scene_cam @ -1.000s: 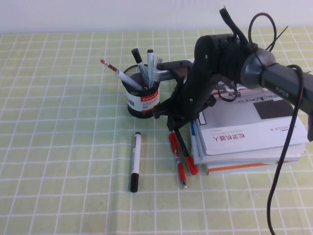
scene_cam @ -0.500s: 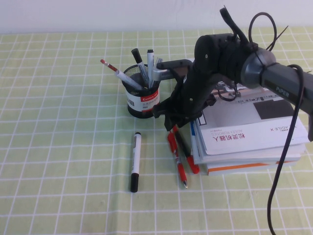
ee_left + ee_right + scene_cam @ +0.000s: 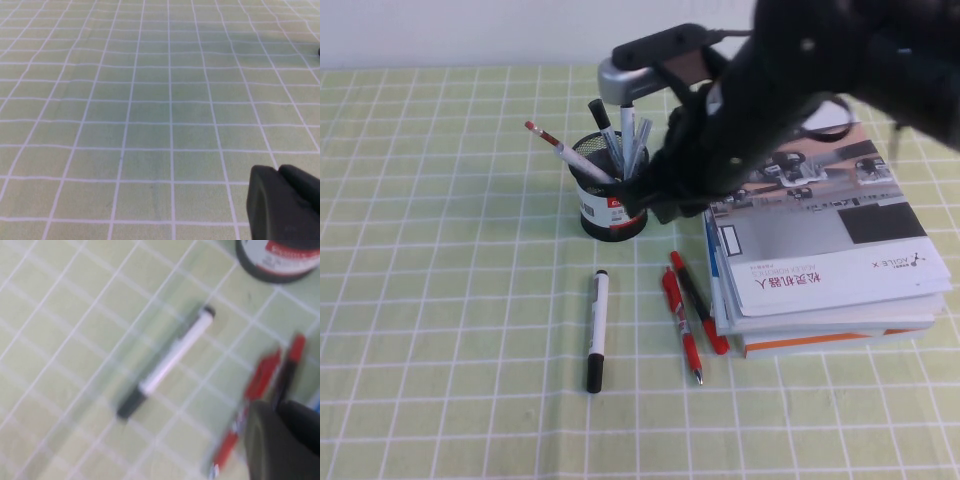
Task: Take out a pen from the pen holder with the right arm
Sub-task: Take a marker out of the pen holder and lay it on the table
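Observation:
The black mesh pen holder [image 3: 610,205] stands on the green checked cloth with several pens [image 3: 625,135] upright in it. In the high view my right gripper [image 3: 653,208] hangs blurred just right of the holder, above the table. It is shut with nothing between its fingers in the right wrist view, where the gripper [image 3: 276,415] hovers over the red and dark pens [image 3: 255,390] with the holder [image 3: 280,260] further off. A black-and-white marker [image 3: 597,330] lies on the cloth. My left gripper [image 3: 277,175] is shut over bare cloth.
A red pen [image 3: 682,325] and a dark pen [image 3: 698,300] with red ends lie side by side against a stack of books [image 3: 830,250] on the right. My right arm's bulk covers the area behind the holder.
My right arm has lifted away from the pens beside the books and swung up next to the holder. Those pens stay on the cloth.

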Available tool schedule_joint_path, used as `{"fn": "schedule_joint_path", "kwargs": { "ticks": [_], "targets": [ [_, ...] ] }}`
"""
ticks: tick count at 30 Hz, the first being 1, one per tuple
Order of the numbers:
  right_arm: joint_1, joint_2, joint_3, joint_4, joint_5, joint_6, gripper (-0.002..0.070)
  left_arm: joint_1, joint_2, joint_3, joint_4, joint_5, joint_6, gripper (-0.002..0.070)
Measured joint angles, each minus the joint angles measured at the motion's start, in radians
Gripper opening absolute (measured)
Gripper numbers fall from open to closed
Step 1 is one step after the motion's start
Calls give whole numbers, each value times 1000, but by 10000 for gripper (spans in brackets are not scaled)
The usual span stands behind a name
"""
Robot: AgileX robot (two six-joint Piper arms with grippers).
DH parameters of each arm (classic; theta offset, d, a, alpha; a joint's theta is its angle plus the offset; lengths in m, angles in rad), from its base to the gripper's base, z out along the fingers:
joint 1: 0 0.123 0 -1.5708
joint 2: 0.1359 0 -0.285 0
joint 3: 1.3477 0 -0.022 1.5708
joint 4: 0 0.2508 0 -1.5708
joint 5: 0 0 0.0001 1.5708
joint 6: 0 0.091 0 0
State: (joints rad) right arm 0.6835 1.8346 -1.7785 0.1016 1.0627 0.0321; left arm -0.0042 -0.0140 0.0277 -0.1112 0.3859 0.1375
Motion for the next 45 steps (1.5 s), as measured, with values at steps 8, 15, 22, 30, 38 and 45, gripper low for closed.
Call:
{"fn": "schedule_joint_path", "kwargs": {
  "ticks": [8,15,22,30,38,45],
  "targets": [
    [4,-361,303,-11,-15,0,-12,0,0,0,0,0,0,-5],
    [4,-639,569,-11,-43,0,-12,0,0,0,0,0,0,-5],
    [4,-742,665,-29,120,0,-13,0,0,0,0,0,0,-5],
    [4,-753,772,-137,30,0,-12,0,0,0,0,0,0,-5],
    [-173,-939,1120,-127,-404,0,-13,0,0,0,0,0,0,-5],
    [-436,-1246,1535,-57,-853,0,-12,0,0,0,0,0,0,-5]
  ]
}}
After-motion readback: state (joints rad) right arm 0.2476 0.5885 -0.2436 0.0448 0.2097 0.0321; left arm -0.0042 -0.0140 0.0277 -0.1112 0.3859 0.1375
